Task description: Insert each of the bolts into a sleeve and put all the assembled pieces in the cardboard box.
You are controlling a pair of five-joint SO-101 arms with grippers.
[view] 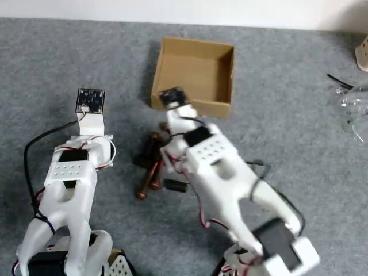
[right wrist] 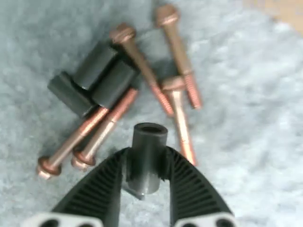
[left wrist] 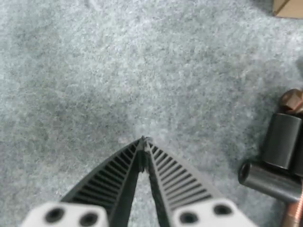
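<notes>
While right gripper (right wrist: 147, 153) clamps a black cylindrical sleeve (right wrist: 148, 139) near the brown cardboard box (view: 192, 107) | left gripper (left wrist: 143, 141) fingers pressed together; beside that box

My fingers (right wrist: 106, 189) are black and ribbed, my arms (view: 69, 178) white, every sleeve (right wrist: 147, 156) dark grey, every bolt (right wrist: 176, 45) coppery, the carpet (view: 287, 144) mottled grey and the cardboard box (view: 192, 105) plain tan.
</notes>
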